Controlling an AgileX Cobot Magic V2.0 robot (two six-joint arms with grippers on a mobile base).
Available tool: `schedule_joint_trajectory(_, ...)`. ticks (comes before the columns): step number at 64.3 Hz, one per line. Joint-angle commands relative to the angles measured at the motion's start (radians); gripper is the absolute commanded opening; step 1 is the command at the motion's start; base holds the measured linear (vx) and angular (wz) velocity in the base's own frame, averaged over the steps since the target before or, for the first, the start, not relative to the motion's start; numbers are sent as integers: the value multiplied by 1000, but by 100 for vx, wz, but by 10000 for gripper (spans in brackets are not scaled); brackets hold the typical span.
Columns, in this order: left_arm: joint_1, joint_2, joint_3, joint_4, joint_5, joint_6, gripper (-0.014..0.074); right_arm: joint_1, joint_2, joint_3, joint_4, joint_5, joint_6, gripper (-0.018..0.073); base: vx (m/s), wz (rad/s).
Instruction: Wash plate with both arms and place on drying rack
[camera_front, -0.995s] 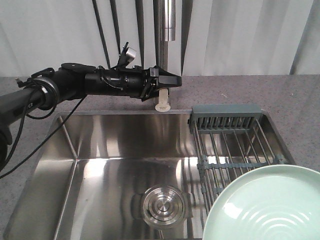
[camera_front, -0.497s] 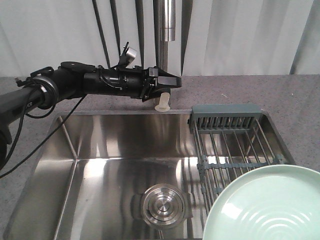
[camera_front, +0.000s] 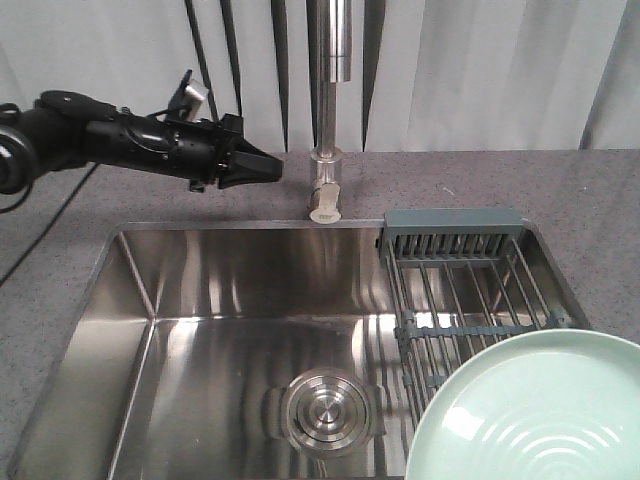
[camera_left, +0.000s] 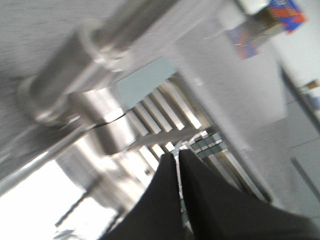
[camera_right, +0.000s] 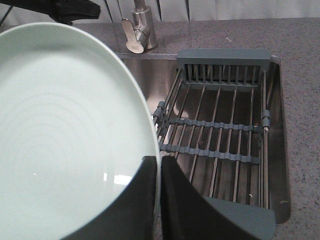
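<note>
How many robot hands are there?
2. The left gripper hangs shut above the counter, left of the faucet. The right gripper pinches the rim of the plate, near the drying rack. No others show.

Left gripper (camera_front: 265, 168) pulled back from the faucet lever (camera_front: 325, 196). The lever then sat well ahead of its tips, uncovered, no contact.
</note>
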Motion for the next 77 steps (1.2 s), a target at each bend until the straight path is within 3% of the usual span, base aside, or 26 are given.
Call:
schedule_joint_trajectory(1,34,-139,-26,120,66,-79,-8,-6,21,-23,2,-75,0,-1,0,0)
schedule_joint_trajectory(11,52,-281,-23,522,65,-196,-8,-6,21,-23,2,-75,0,-1,0,0)
schedule_joint_trajectory(16,52,-367,-22,674,65,-256,-8,-6,21,-23,2,-75,0,-1,0,0)
schedule_joint_trajectory(21,52,-442,-20,761,65,-286,-7,-6,21,-23,2,-75,0,-1,0,0)
schedule_joint_trajectory(32,52,-644,45,782,63,-288,-6,-6,21,-23,2,-75,0,-1,0,0)
schedule_joint_trajectory(43,52,-851,216,782,8,-275,-6,-6,21,-23,2,-75,0,-1,0,0)
schedule_joint_trajectory(55,52,-1122,519,781,-126,-274,-6,-6,21,-23,2,-75,0,-1,0,0)
schedule_joint_trajectory(77,52,-1631,1209,773,-508,-274,-6,-6,21,-23,2,-76,0,-1,0,0)
